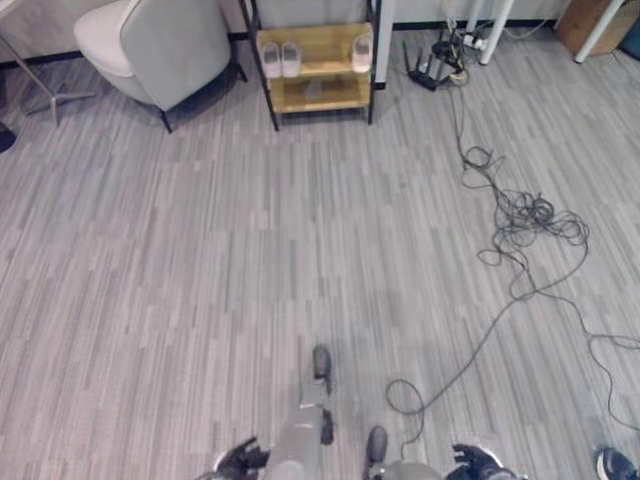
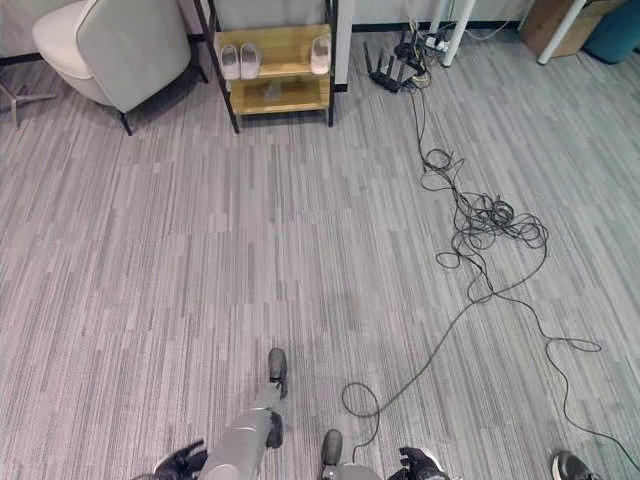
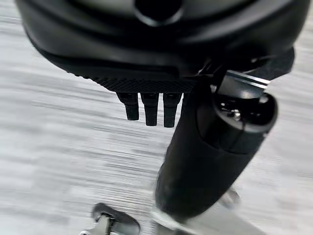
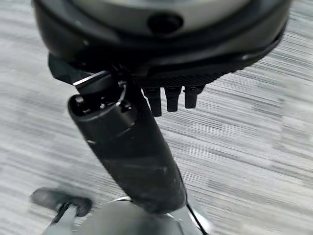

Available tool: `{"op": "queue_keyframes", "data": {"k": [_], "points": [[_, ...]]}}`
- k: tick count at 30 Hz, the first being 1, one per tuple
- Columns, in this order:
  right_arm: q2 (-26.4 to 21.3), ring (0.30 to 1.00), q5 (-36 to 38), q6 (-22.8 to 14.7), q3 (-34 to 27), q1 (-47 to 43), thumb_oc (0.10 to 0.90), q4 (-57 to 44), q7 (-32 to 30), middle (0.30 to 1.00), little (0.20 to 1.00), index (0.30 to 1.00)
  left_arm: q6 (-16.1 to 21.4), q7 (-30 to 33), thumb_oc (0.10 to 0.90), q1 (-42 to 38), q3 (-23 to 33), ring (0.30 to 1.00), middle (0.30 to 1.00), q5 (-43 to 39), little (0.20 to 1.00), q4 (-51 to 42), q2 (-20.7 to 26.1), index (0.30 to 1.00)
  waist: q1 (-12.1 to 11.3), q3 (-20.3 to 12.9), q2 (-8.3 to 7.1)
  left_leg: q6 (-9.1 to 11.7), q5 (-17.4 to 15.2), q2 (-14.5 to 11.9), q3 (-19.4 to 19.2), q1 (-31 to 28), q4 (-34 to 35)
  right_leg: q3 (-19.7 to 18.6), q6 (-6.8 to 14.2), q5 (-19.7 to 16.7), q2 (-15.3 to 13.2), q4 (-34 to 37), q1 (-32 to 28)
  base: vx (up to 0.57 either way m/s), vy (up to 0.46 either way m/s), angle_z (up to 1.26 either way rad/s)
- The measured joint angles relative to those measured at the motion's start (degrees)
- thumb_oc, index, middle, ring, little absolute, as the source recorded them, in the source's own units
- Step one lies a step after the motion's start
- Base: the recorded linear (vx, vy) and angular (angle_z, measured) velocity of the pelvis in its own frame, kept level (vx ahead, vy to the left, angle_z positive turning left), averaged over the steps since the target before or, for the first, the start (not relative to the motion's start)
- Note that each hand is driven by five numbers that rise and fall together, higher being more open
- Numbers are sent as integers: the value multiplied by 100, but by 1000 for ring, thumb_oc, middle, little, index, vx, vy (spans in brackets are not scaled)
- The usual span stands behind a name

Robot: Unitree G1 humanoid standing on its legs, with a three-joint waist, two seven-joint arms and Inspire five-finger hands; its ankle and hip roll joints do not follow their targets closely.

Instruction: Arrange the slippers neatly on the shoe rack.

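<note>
**Slippers on the far rack, both hands low and empty**

A wooden shoe rack point(image 1: 318, 62) with a dark frame stands at the far side of the room, against the wall. On its upper shelf sits a pair of white slippers point(image 1: 280, 58), side by side at the left end, touching or nearly so, toes pointing away from the wall. A third white slipper point(image 1: 362, 52) rests alone at the right end of the same shelf, well apart from the pair. The lower shelf carries only a faint dark patch whose nature cannot be told.

To the left of the rack is a grey armchair point(image 1: 160, 45) with a pale seat cushion. To the right of the rack a black router point(image 1: 432, 68) with upright antennas stands on the floor beside white table legs point(image 1: 497, 28). The grey striped plank floor point(image 1: 200, 260) stretches between the rack and the near edge.

The left hand point(image 1: 322, 362) shows at the near edge, beside the robot's silver-grey leg; in the left wrist view its fingers point(image 3: 150, 107) hang straight and relaxed beside the thumb, over bare floor, holding nothing. The right hand point(image 1: 376, 442) lies well to its right, beyond both legs, nearer still; in the right wrist view its fingers point(image 4: 172, 98) are likewise straight and relaxed, with nothing in them. Both hands are well apart from the rack and the slippers.
</note>
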State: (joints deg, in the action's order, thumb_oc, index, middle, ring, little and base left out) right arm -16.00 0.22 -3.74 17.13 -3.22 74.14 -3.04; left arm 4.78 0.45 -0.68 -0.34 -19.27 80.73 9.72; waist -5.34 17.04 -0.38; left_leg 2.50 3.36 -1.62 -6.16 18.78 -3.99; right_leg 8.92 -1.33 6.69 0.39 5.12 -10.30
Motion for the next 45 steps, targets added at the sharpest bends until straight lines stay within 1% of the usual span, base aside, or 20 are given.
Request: {"op": "queue_keyframes", "data": {"k": [3, 6, 9, 12, 16, 21, 23, 26, 27, 28, 29, 32, 33, 34, 35, 37, 40, 41, 42, 45], "points": [[172, 900, 69, 34, -49, 278, 800, 16, 62, 900, 900, 900, -99, 6, 800, 215, -9, 900, 900, 223, 900, 49, 191, 900, 74, -413, -443, -520, 129, 306, -367, -152, -259, -66, 484, 636, -419, -1163, 203, 413, 220, -18], [174, 900, 278, 52, -228, 346, 800, -221, 100, 900, 900, 900, -78, 107, 800, 93, -420, 900, 900, 344, 900, -438, 367, 900, 166, -462, -455, -797, -63, 500, -334, -817, 20, -281, 777, 666, -900, -4597, 1545, 342, 156, 2], [93, 900, 307, 22, -217, 305, 800, -432, 95, 900, 900, 900, -68, 161, 800, -140, -861, 900, 900, 414, 900, -558, 539, 900, 378, -465, -362, -1001, -173, 631, -199, -1232, 65, -510, 742, 552, -945, -5719, 2152, 314, 54, 30], [-134, 900, 312, -11, -190, 236, 800, -716, 125, 900, 900, 900, 94, 199, 800, -606, -921, 900, 900, 380, 900, -1154, 560, 900, 431, -411, -160, -981, -615, 629, -80, -1845, 246, -192, 573, 643, -808, -4793, 2840, 571, -82, 5], [-71, 900, 717, -71, -596, 350, 800, -928, 217, 900, 900, 900, 180, 297, 800, -666, -1196, 900, 900, 662, 900, -1748, 576, 900, 883, -337, -162, -780, -1064, 740, 180, -2271, 258, -303, 538, -54, -465, -1462, 3263, 577, -191, 30], [35, 900, 1183, -23, -944, 806, 800, -776, 190, 900, 900, 900, 280, 297, 800, -259, -1299, 900, 900, 896, 900, -1792, 351, 900, 1026, -348, -54, -426, -1566, 786, 448, -3333, 335, -64, 210, -968, -368, -1042, 3209, 483, -236, 31], [-52, 900, 1180, -15, -973, 860, 800, -692, 157, 900, 900, 900, 260, 324, 800, -185, -1281, 900, 900, 897, 900, -1523, 197, 900, 1065, -391, 61, -230, -1690, 702, 662, -3424, -136, -132, 15, -1769, -337, -1102, 2916, 281, -202, 27], [-140, 900, 1178, -62, -1016, 651, 800, -775, 93, 900, 900, 900, 229, 286, 800, -53, -1137, 900, 900, 916, 900, -1265, 94, 900, 1004, -465, 204, 155, -1254, 379, 589, -2529, -2431, -148, -314, -1465, -89, -998, 2373, 344, -509, 5], [-231, 900, 1149, -81, -820, 497, 800, -1006, -5, 900, 900, 900, 236, 342, 800, -111, -1076, 900, 900, 928, 900, -1272, 107, 900, 902, -426, 129, 175, 155, 39, 192, -1448, -4369, -73, -731, -1112, 67, -989, 2145, 185, -228, 1], [-259, 900, 1128, -136, -704, 489, 800, -1178, -91, 900, 900, 900, 242, 303, 800, -231, -1025, 900, 900, 858, 900, -1323, 219, 900, 788, -396, 59, -49, 599, -241, -59, -982, -5154, -61, -538, -1182, 30, -967, 2002, 312, -212, -9], [-273, 900, 1067, -153, -605, 393, 800, -1304, -143, 900, 900, 900, 273, 319, 800, -276, -966, 900, 900, 869, 900, -1439, 332, 900, 714, -323, -77, -80, 44, -379, -66, -669, -5275, -71, -507, -1115, 44, -954, 1790, 227, -129, -18], [-525, 900, 755, -246, -267, 276, 800, -2304, -310, 900, 900, 900, 360, 400, 800, -451, -836, 900, 900, 835, 900, -1524, 515, 900, 679, -264, -453, -43, -608, -576, -173, 68, -3999, 179, -540, -557, -147, -711, 966, 425, -56, 27], [-604, 900, 691, -238, -328, 242, 800, -2408, -304, 900, 900, 900, 390, 374, 800, -453, -822, 900, 900, 821, 900, -1542, 508, 900, 663, -252, -410, -41, -620, -627, -251, 196, -3584, 218, -492, -414, -123, -650, 809, 538, 34, 58], [-672, 900, 663, -245, -337, 198, 800, -2545, -326, 900, 900, 900, 411, 382, 800, -483, -613, 900, 900, 801, 900, -1263, 406, 900, 643, -237, -349, -6, -483, -488, -655, 83, -1249, 399, -389, -159, -115, -474, 321, 697, 63, 46], [-671, 900, 659, -246, -305, 142, 800, -2513, -319, 900, 900, 900, 400, 380, 800, -478, -479, 900, 900, 628, 900, -1129, 344, 900, 607, -256, -276, 25, -333, -350, -640, 70, -639, 406, -288, -81, -85, -394, 135, 591, 62, 39], [-584, 900, 656, -207, 22, 57, 800, -2245, -308, 900, 900, 900, 420, 377, 800, -442, -328, 900, 900, 332, 900, -923, 235, 900, 325, -277, -214, 112, 41, -8, -26, -14, 731, 282, -148, 213, 21, -125, -420, 381, 53, -7], [-281, 900, 557, -205, 112, 90, 800, -2104, -195, 900, 900, 900, 380, 407, 800, -302, -192, 900, 900, 208, 900, -834, 269, 900, -96, -278, -214, -131, 370, 90, 148, -135, 871, -91, 175, 604, -71, -30, -1082, 607, 192, -77], [-34, 900, 422, -170, 303, 72, 800, -2044, -94, 900, 900, 900, 227, 429, 800, -242, 116, 900, 900, 207, 900, -409, 273, 900, -99, -289, -553, -574, 971, 277, -118, -399, 588, -203, 380, 614, -381, -473, -1147, 588, 255, -93], [22, 900, 414, -225, 296, 88, 800, -2032, -66, 900, 900, 900, 185, 415, 800, -163, 112, 900, 900, 208, 900, -337, 268, 900, -136, -281, -529, -855, 1235, 275, -77, -585, 598, -234, 495, 773, -415, -837, -1049, 550, 303, -39], [122, 900, 195, -219, 247, 317, 800, -2120, -49, 900, 900, 900, 124, 429, 800, -102, 16, 900, 900, 459, 900, -194, 297, 900, -46, -383, -701, -853, 430, 514, -170, -924, 180, -326, 539, 555, -427, -1348, -604, 362, 251, 0]]}}
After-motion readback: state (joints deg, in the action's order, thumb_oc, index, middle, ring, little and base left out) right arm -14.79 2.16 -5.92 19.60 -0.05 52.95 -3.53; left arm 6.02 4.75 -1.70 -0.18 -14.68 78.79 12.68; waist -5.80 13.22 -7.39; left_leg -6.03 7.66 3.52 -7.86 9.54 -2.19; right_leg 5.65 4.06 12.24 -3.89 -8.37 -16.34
